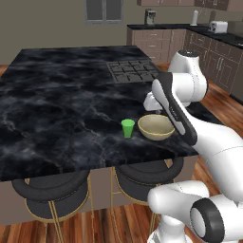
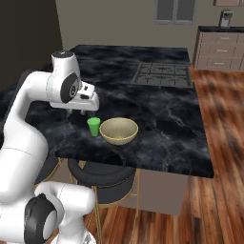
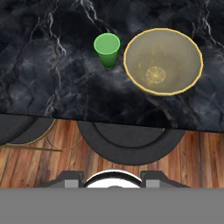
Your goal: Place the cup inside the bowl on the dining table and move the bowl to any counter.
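A: Near the table's front edge: bowl, upright, empty; cup just left of it, apart.

B: Gripper hovers above and in front of the cup, holding nothing; its spread I cannot tell. Best move forward, then descend, straddle the cup, avoid the bowl's rim.
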